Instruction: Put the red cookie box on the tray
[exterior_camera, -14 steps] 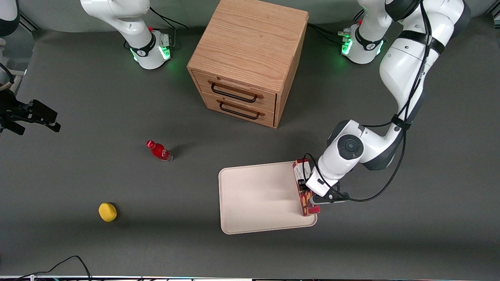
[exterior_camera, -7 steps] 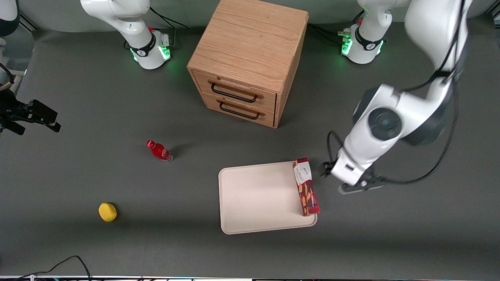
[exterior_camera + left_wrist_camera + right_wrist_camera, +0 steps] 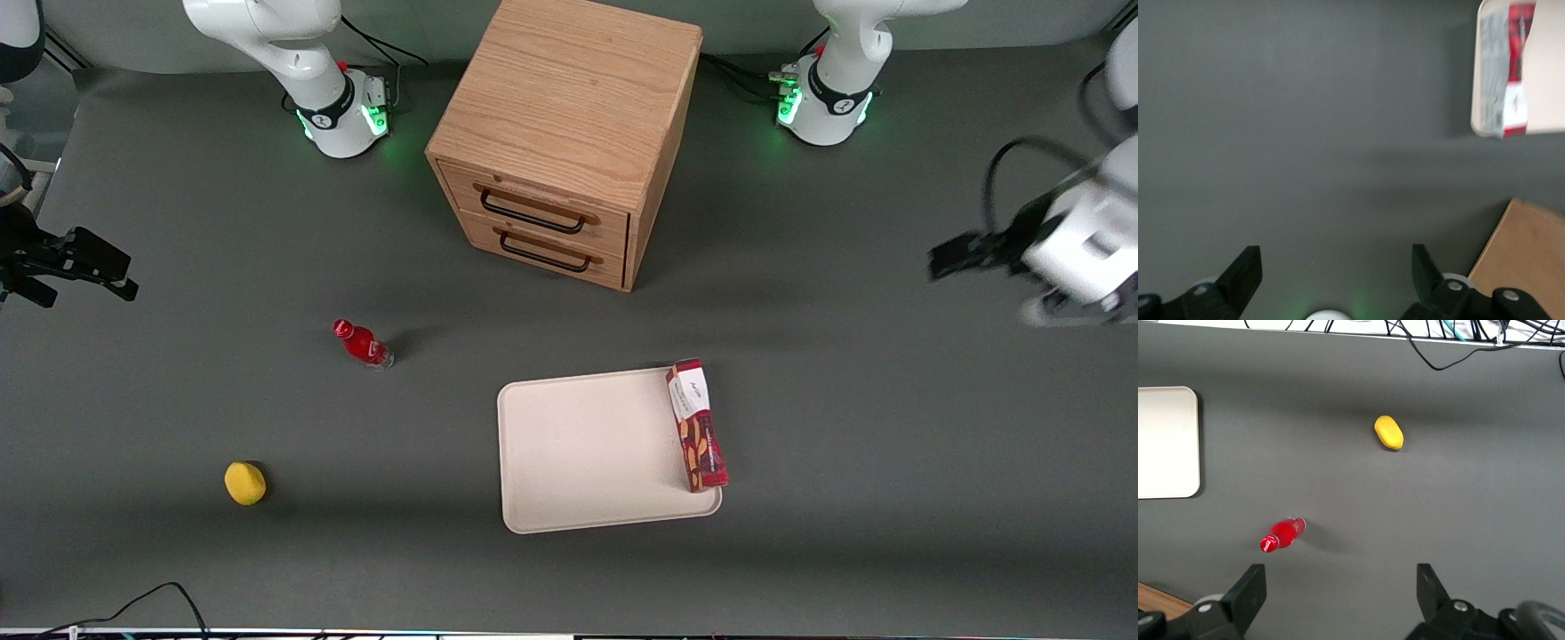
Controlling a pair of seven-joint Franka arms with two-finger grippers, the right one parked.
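The red cookie box [image 3: 698,425] lies flat on the cream-white tray [image 3: 587,449], along the tray's edge toward the working arm's end of the table. Nothing touches it. My gripper [image 3: 956,256] hangs well above the bare table, far off toward the working arm's end and farther from the front camera than the tray. In the left wrist view my gripper [image 3: 1333,260] is open with only grey table between its fingers. That view also shows the red cookie box [image 3: 1508,67] on the tray [image 3: 1548,67] at a distance.
A wooden two-drawer cabinet [image 3: 569,133] stands farther from the front camera than the tray, and the cabinet [image 3: 1525,253] shows in the wrist view. A small red bottle [image 3: 361,344] and a yellow object [image 3: 244,483] lie toward the parked arm's end.
My gripper has let go of the red cookie box, risen and swung away toward the working arm's end. The box stays where it was on the tray.
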